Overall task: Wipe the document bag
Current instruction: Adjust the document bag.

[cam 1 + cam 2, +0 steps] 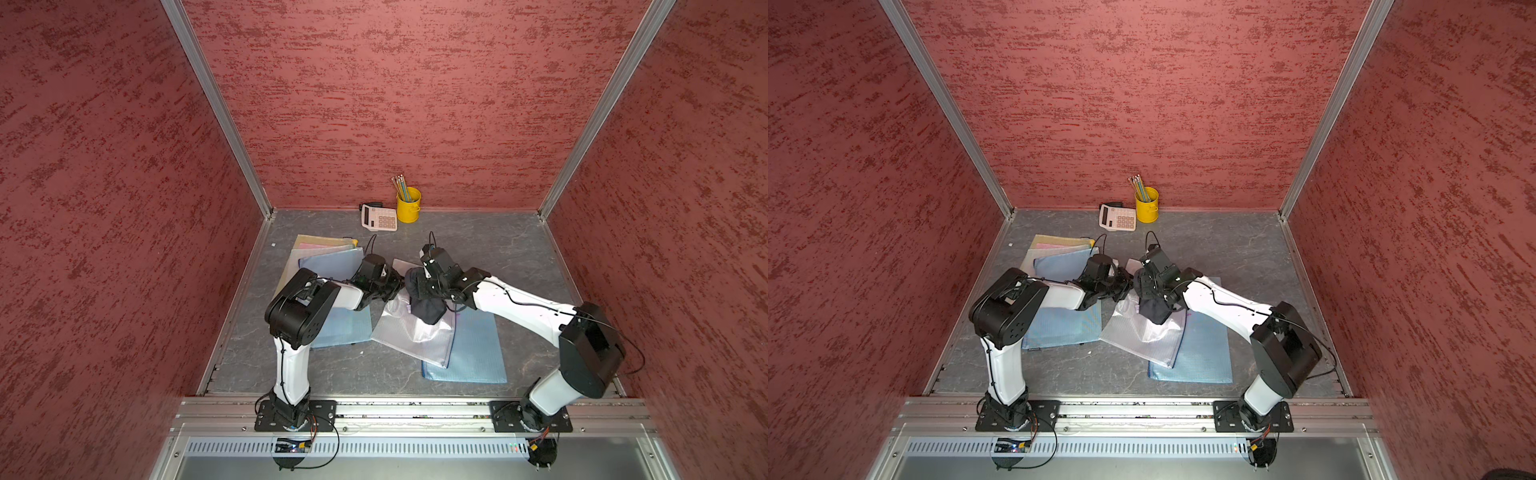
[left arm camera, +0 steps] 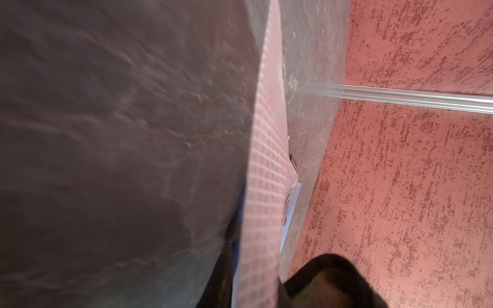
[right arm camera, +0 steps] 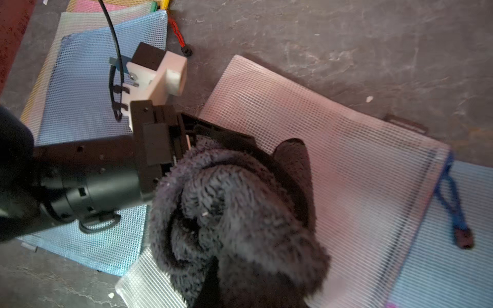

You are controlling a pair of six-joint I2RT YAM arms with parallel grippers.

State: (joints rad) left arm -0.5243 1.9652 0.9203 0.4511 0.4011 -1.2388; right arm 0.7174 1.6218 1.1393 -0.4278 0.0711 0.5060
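Grey marbled tabletop (image 1: 498,249) is carrying the translucent white mesh document bag (image 1: 415,336) at centre, overlapping a blue mesh bag (image 1: 478,353) on the right. Right gripper (image 1: 424,293) is clamping a fluffy dark cloth (image 1: 430,311) against it. Left gripper (image 1: 395,286) is straddling the bag's far-left edge; whether it is pinching is unclear.
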